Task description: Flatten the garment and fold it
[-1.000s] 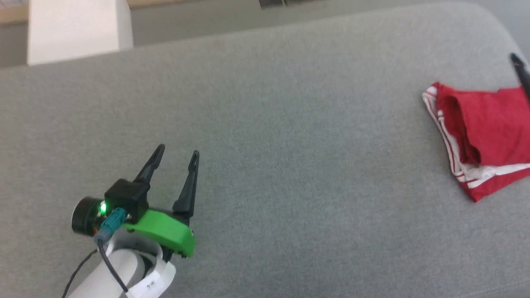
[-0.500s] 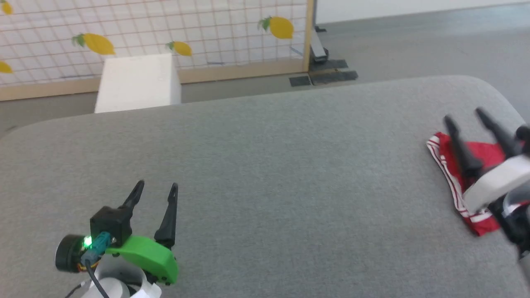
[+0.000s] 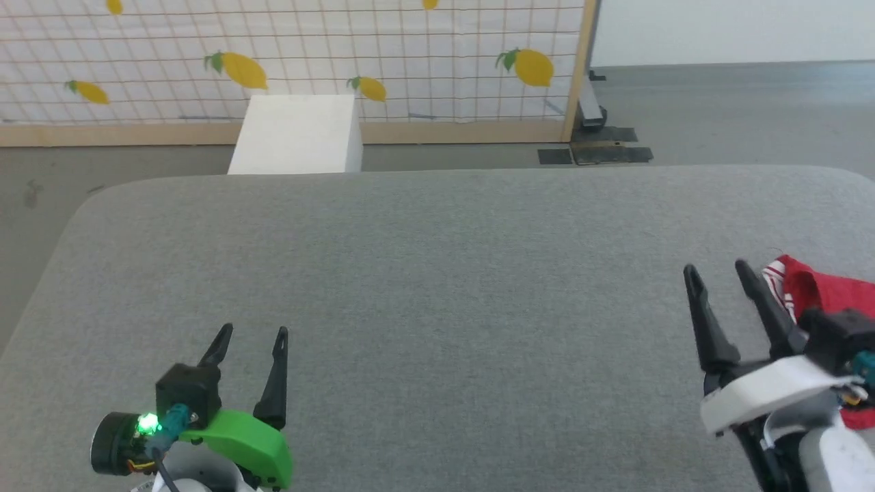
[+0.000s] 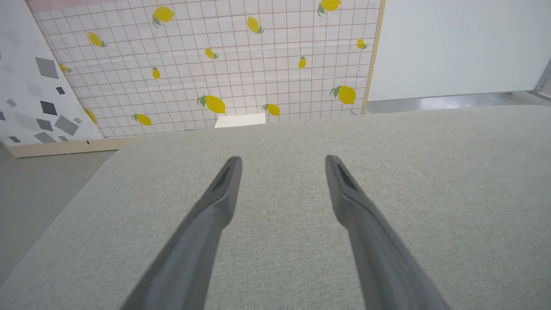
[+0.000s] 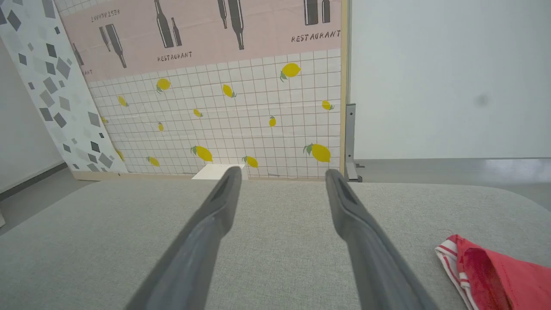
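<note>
Fingers spread and empty on both the left gripper and right gripper, the garment lies bundled just right of the right gripper, apparently already folded, little work left.

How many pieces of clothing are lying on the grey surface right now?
1. The red garment with striped trim lies near the right edge of the grey surface, partly behind the right hand. The frame cuts it off, so more could lie beyond.
</note>
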### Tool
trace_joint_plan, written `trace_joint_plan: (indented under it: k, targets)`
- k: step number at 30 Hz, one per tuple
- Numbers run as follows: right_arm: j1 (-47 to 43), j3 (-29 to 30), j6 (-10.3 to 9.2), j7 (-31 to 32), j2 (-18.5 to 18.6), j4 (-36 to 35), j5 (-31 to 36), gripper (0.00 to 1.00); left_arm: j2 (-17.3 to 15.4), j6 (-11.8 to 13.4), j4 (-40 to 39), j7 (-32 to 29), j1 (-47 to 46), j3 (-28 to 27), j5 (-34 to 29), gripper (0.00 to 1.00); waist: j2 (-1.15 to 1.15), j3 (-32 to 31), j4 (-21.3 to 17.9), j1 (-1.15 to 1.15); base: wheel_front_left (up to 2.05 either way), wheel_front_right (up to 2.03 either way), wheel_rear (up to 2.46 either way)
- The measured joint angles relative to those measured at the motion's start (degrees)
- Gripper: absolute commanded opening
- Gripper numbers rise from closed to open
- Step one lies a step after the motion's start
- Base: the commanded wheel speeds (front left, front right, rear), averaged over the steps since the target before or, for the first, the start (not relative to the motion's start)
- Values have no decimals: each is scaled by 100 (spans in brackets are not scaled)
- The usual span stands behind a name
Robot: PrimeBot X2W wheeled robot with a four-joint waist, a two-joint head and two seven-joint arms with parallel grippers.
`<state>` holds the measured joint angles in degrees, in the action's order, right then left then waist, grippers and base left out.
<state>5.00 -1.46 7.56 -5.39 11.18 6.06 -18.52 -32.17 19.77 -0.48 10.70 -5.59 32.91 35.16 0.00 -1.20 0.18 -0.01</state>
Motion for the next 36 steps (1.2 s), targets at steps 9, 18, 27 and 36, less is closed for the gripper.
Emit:
trace_joint_plan:
  k: [9, 18, 27, 36]
  targets:
    - [-533, 166, 0, 8, -425, -292, 542, 100, 26, 149, 208, 105, 3, 149, -211, 100, 0, -29, 172, 0, 0, 0, 0]
    - [-724, 174, 0, 33, -519, -335, 731, 100, 118, 141, 360, 175, 3, 169, -210, 100, 0, -67, 181, 0, 0, 0, 0]
    - [-744, 170, 1, 71, -572, -335, 757, 100, 165, 96, 408, 202, 2, 219, -203, 100, 0, -60, 159, 0, 0, 0, 0]
    - [-744, 283, 0, 203, -614, -324, 839, 100, 178, 74, 502, 199, -2, 302, -183, 100, 0, -59, 137, 0, 0, 0, 0]
